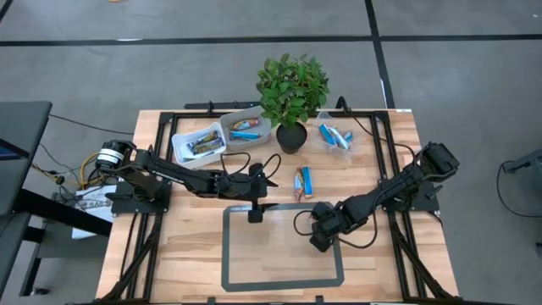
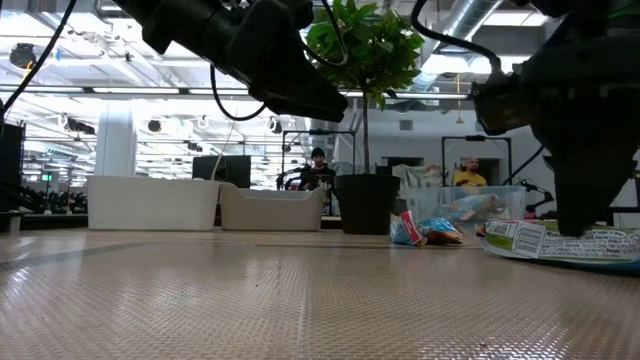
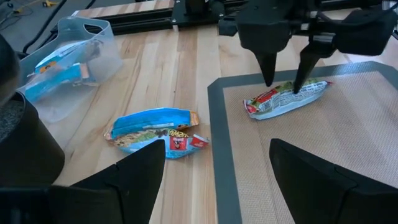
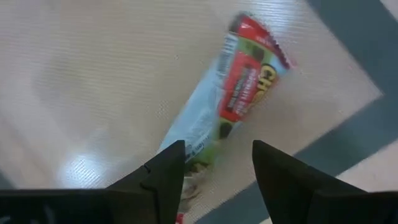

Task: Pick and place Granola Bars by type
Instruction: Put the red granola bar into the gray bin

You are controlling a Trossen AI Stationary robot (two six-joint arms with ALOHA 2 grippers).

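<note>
A green, red and white granola bar (image 3: 286, 99) lies flat on the grey-edged mat (image 1: 284, 284). My right gripper (image 3: 285, 84) points down over it, open, one finger on each side of the bar's end (image 4: 196, 152). A blue granola bar (image 3: 155, 127) lies on the bare wood beside the mat, with its neighbour (image 1: 303, 179). My left gripper (image 1: 255, 210) hangs open and empty above the mat's far edge. My right gripper comes at the bar from above, its fingers (image 3: 268, 71) standing across the bar near one end (image 4: 199, 140). The bar lies flat on the mat. I cannot tell whether the fingers touch the wrapper.
Two white tubs (image 1: 199, 142) (image 1: 247, 127) with bars stand at the far left. A potted plant (image 1: 292, 93) is at the far middle. A clear tub (image 1: 335, 135) with blue bars stands right of it. Most of the mat lies bare.
</note>
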